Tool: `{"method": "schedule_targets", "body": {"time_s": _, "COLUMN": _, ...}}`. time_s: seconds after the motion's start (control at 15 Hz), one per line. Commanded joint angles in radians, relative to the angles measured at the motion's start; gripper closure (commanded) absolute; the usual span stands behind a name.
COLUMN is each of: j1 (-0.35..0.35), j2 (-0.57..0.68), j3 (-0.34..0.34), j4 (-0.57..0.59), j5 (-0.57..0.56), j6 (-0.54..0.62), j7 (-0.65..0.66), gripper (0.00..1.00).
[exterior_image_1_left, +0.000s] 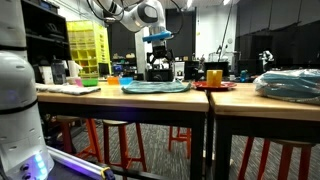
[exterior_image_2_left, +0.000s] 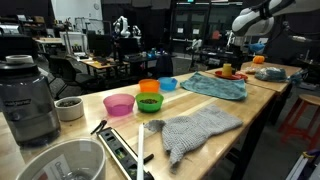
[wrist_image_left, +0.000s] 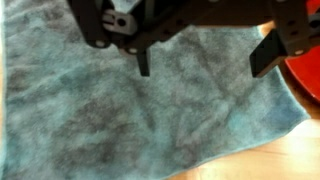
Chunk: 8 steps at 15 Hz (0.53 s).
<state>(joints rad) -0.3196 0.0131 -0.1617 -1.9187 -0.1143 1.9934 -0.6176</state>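
My gripper (wrist_image_left: 205, 62) comes in from the top of the wrist view, its jaws wide open with nothing between them, hovering just above a blue-grey towel (wrist_image_left: 120, 110). The towel (exterior_image_1_left: 155, 86) lies spread on the wooden table (exterior_image_1_left: 110, 95) in both exterior views, and its other view (exterior_image_2_left: 218, 86) shows it flat near the far end. The gripper (exterior_image_1_left: 158, 55) hangs over the towel from the white arm (exterior_image_1_left: 135, 14). One fingertip (wrist_image_left: 267, 60) stands near the towel's edge, beside a red plate (wrist_image_left: 305, 75).
A red plate with a yellow cup (exterior_image_1_left: 214, 76) stands next to the towel. Pink, green, orange and blue bowls (exterior_image_2_left: 147, 100) sit mid-table. A grey knitted cloth (exterior_image_2_left: 197, 130), a blender (exterior_image_2_left: 27, 100), a white bowl (exterior_image_2_left: 60, 160) and another folded blue cloth (exterior_image_1_left: 290, 84) are also there.
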Motion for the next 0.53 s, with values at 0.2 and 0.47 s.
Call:
{"method": "schedule_targets", "body": {"time_s": 0.2, "j1": 0.062, "j2": -0.314, "j3": -0.038, "j4": -0.346, "j5": -0.027, "j6": 0.005, "j7": 0.035, "gripper": 0.0}}
{"method": "schedule_targets", "body": {"time_s": 0.47, "j1": 0.084, "j2": -0.481, "j3": -0.04, "j4": -0.509, "j5": -0.075, "j6": 0.012, "j7": 0.069, "gripper": 0.0}}
